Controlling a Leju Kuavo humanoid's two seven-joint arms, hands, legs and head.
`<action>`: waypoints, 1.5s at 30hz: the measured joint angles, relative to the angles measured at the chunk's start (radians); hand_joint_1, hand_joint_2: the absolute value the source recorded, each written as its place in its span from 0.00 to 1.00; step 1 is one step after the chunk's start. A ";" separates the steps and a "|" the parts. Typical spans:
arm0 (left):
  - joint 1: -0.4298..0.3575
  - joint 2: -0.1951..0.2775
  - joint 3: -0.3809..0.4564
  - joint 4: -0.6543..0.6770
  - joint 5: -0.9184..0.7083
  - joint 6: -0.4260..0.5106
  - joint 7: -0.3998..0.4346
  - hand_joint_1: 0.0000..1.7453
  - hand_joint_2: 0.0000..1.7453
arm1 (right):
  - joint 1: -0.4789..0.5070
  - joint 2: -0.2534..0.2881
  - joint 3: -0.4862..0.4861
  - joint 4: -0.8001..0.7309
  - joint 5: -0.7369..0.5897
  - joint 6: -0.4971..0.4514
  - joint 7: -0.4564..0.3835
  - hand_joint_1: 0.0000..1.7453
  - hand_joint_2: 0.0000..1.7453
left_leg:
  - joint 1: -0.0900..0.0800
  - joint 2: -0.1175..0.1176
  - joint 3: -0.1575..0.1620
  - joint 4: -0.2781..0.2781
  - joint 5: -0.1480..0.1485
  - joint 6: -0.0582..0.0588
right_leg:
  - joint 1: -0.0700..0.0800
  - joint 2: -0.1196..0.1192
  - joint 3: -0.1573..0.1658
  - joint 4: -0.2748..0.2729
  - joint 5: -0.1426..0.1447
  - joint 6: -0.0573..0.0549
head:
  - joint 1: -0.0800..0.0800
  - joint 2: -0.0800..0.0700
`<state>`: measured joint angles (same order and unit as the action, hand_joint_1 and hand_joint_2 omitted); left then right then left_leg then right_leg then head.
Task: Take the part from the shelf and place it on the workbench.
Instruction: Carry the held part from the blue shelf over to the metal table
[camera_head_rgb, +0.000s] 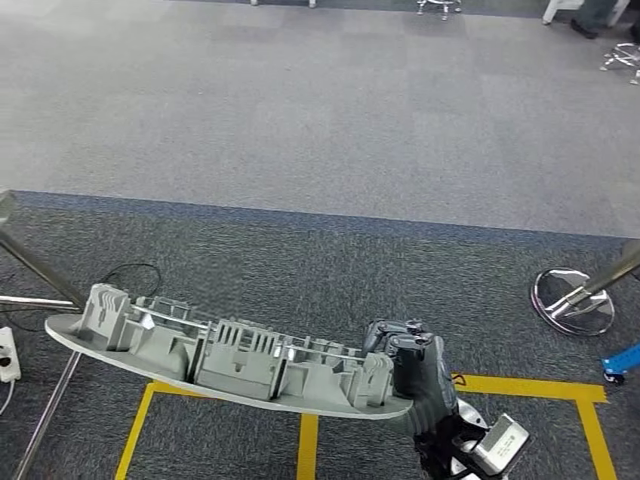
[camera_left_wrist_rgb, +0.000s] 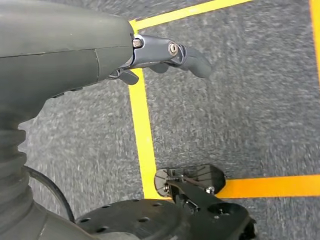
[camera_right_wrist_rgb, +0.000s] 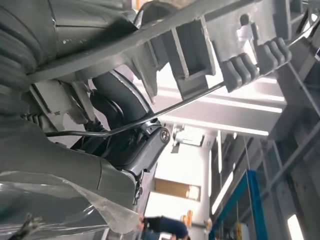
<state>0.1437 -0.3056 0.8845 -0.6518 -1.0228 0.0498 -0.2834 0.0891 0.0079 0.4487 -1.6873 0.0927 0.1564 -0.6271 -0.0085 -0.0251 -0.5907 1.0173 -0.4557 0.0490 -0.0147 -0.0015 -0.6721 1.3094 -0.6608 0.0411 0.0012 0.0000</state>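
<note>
The right hand (camera_head_rgb: 411, 375) is low in the head view, close to the robot. Its dark fingers (camera_head_rgb: 396, 335) curl over one end of the part (camera_head_rgb: 226, 365) and grip it. The part is a long grey plastic piece with many little ribs and blocks on top. A thin metal rod (camera_head_rgb: 173, 322) runs along it. The part sticks out from the hand toward the robot's left and hangs in the air above the floor, almost flat. In the right wrist view the part (camera_right_wrist_rgb: 196, 45) is very close, and the rod (camera_right_wrist_rgb: 177, 107) crosses just by the right hand (camera_right_wrist_rgb: 124, 145).

The left hand (camera_left_wrist_rgb: 113, 55) hangs down over the floor. It holds nothing, and its fingers (camera_left_wrist_rgb: 188, 56) are stretched out loosely.

Under the part lies dark grey carpet (camera_head_rgb: 324, 270) with yellow tape lines (camera_head_rgb: 528, 385) on it. A shiny round base (camera_head_rgb: 573, 300) with a slanted pole stands off to the right. A black cable (camera_head_rgb: 132, 270) and a white plug block (camera_head_rgb: 7, 355) lie on the left.

Farther away, past a blue stripe, the floor is lighter grey (camera_head_rgb: 317, 110). At the far edge are some chair wheels (camera_head_rgb: 438, 8).
</note>
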 joint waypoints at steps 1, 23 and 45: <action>0.004 0.000 0.000 -0.006 0.002 -0.005 0.005 0.00 1.00 | 0.001 0.000 0.001 0.004 -0.002 0.000 -0.005 1.00 1.00 | -0.002 -0.015 0.002 0.000 0.000 0.001 | 0.002 0.002 -0.007 -0.008 0.023 -0.004 | 0.000 0.000; 0.033 0.002 -0.177 -0.039 0.074 0.112 0.005 0.00 1.00 | 0.111 -0.009 -0.072 -0.078 -0.037 -0.002 -0.048 1.00 1.00 | 0.012 0.097 -0.007 0.021 -0.019 -0.043 | 0.004 -0.104 0.151 -0.304 0.134 -0.001 | -0.014 0.000; 0.082 0.003 -0.249 -0.110 0.142 -0.016 0.098 0.00 1.00 | 0.093 -0.008 -0.102 -0.124 0.008 0.012 -0.009 1.00 1.00 | 0.015 0.012 -0.106 0.259 -0.148 -0.053 | 0.002 -0.012 0.133 -0.321 0.165 -0.039 | 0.002 0.000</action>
<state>0.2254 -0.3024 0.6350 -0.7623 -0.8807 0.0338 -0.1853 0.1819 0.0000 0.3470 -1.8113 0.1004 0.1682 -0.6363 0.0062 -0.0135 -0.6971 1.2759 -0.6035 -0.0040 -0.0124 -0.0131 -0.5388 0.9880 -0.4959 0.0020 0.0033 0.0000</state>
